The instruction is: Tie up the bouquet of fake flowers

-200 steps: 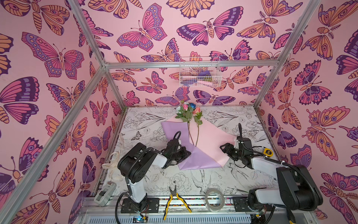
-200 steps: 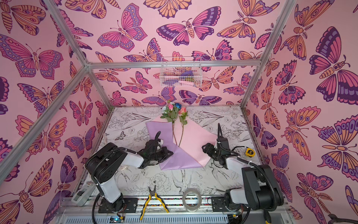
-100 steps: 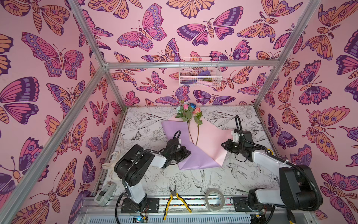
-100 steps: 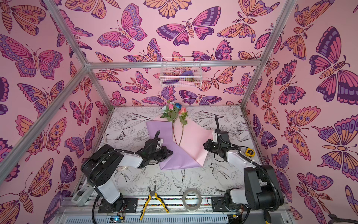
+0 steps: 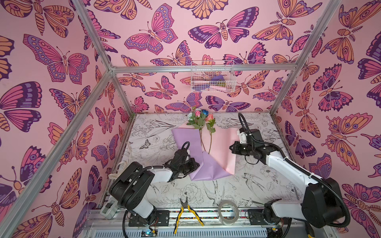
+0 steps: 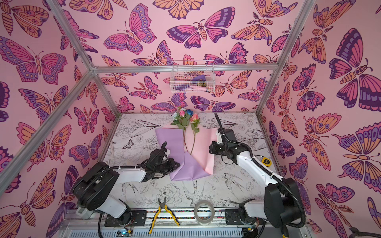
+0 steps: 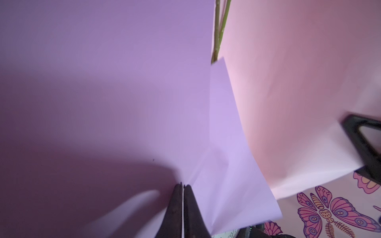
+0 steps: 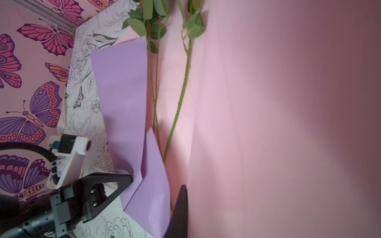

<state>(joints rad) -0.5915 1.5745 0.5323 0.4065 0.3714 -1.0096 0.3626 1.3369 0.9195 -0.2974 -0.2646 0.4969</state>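
The bouquet lies half wrapped mid-table: a sheet of paper (image 5: pixel 185 140) (image 6: pixel 171 140), lilac outside and pink inside, under the fake flowers (image 5: pixel 201 118) (image 6: pixel 186 118), whose heads point to the back wall. Their green stems (image 8: pixel 179 103) (image 7: pixel 218 31) run down the pink face. My left gripper (image 5: pixel 196 164) (image 6: pixel 178 164) (image 7: pixel 183 185) is shut on the folded lilac flap at the near left. My right gripper (image 5: pixel 232 148) (image 6: pixel 210 148) (image 8: pixel 185 187) is shut on the paper's right edge and holds that pink flap raised; one of its fingers is hidden behind the sheet.
Yellow-handled pliers (image 5: pixel 186 210) and a clear tape roll (image 5: pixel 228 212) lie at the table's front edge. A cream ribbon (image 5: pixel 118 167) lies by the left wall. A wire basket (image 5: pixel 212 79) hangs on the back wall. A yellow tape measure (image 6: pixel 264 160) sits near the right arm.
My right gripper has closed on the paper's right edge and moved up and inward, lifting the pink flap. The left gripper has stayed on the lilac flap.
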